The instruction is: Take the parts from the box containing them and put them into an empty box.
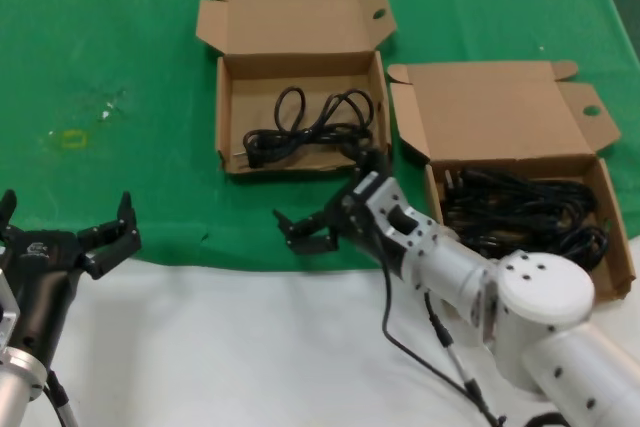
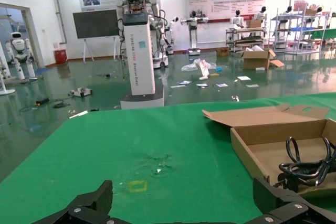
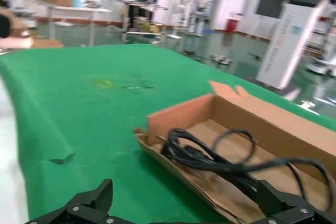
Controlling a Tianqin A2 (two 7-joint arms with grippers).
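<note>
Two brown cardboard boxes lie open on the green cloth. The right box (image 1: 612,217) holds several coiled black cords (image 1: 520,209). The middle box (image 1: 228,117) holds one black cord (image 1: 300,132). My right gripper (image 1: 330,197) is open and empty, just in front of the middle box's front wall. In the right wrist view the gripper (image 3: 184,198) faces that box (image 3: 173,121) and its cord (image 3: 210,156). My left gripper (image 1: 65,209) is open and empty at the near left, over the cloth's edge. The left wrist view shows this gripper (image 2: 182,195), with the middle box (image 2: 252,153) and cord (image 2: 310,166) off to one side.
The green cloth (image 1: 120,47) ends near me at a white table surface (image 1: 220,347). A small yellow mark (image 1: 72,137) is on the cloth at the left. Both lids (image 1: 290,17) stand open at the far side. A black cable (image 1: 420,347) hangs from my right arm.
</note>
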